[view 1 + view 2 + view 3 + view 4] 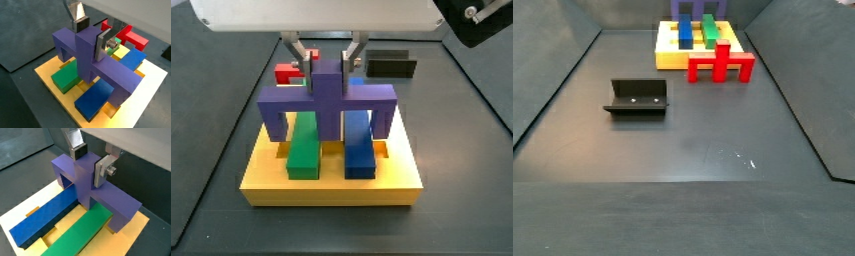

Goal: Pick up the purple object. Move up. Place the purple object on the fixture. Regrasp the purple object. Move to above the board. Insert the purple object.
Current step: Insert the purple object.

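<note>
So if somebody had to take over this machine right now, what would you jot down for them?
Gripper: over the board, fingers either side of the purple object's stem, holding it up.
Purple object: upright above the yellow board, over the green bar and blue bar.
Fixture: bare, apart on the floor.
Red block: beside the board, untouched.
Done: pick-up, regrasp, move to the board.
Left: insert it, confirm it is fully seated, release, lift away.

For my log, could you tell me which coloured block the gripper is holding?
The purple object: the gripper clamps its stem above the board; green bar, blue bar and red block are untouched.
</note>
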